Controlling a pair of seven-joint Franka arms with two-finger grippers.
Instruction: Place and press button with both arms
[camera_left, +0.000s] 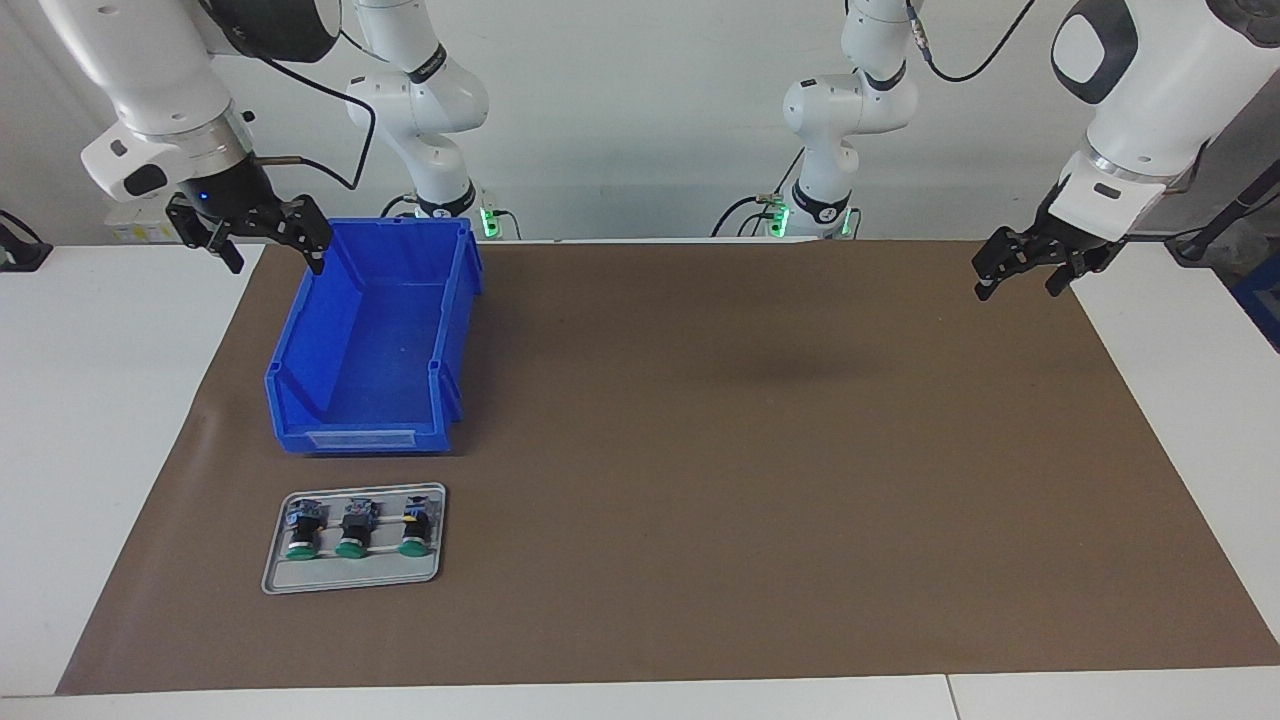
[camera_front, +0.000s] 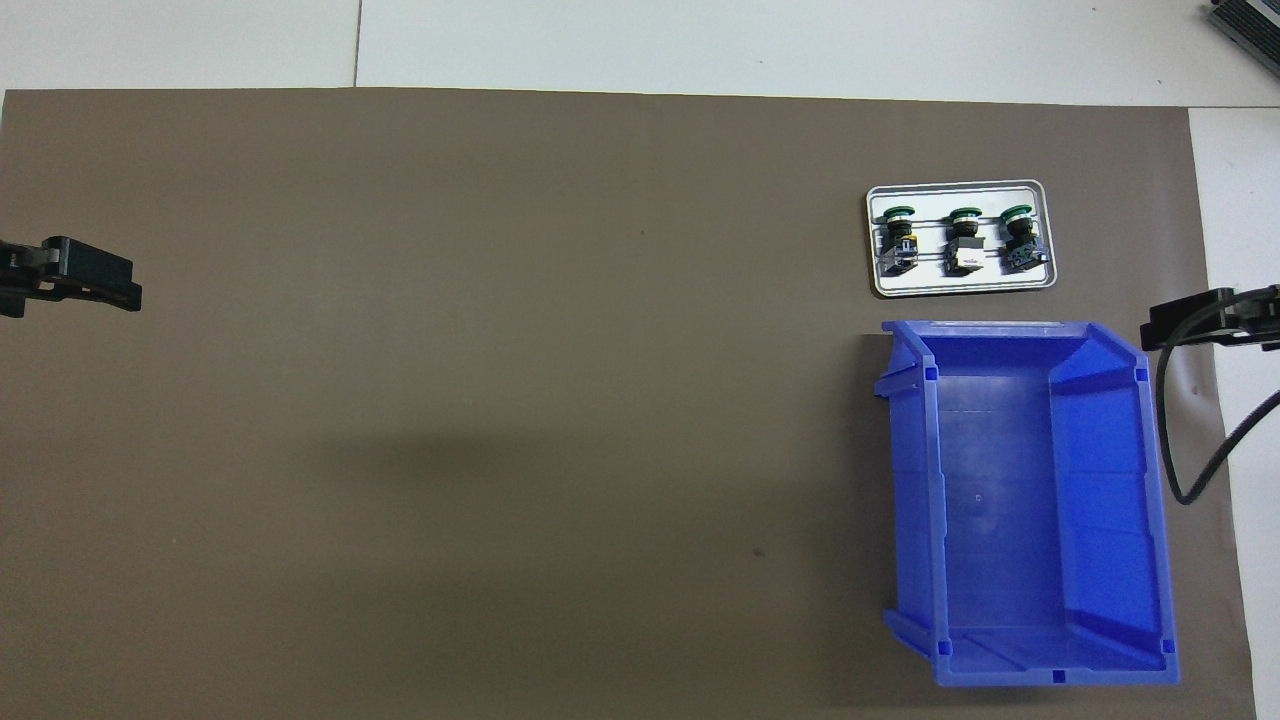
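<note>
Three small push-buttons with round green caps, black bodies and grey-blue bases (camera_left: 350, 527) (camera_front: 958, 238) lie side by side on a flat grey rectangular metal tray (camera_left: 350, 577) (camera_front: 958, 286), at the lower left of the facing view and the upper right of the overhead view. None is held. Just nearer the robots stands an open blue plastic storage bin (camera_left: 375, 330) (camera_front: 1030, 500), close to the tray but not touching it. Both rest on a brown mat (camera_left: 760, 450) (camera_front: 500, 400) covering the white worktop (camera_left: 100, 400).

The right pincer (camera_left: 268, 240) (camera_front: 1205, 318) hangs in the air over the mat's edge beside the bin's corner, at the upper left of the facing view, wrist bent downward, jaws wide and empty. The left pincer (camera_left: 1025, 270) (camera_front: 75, 275) hovers over the mat's edge at the upper right of that view, pointing straight down, jaws also wide and empty.
</note>
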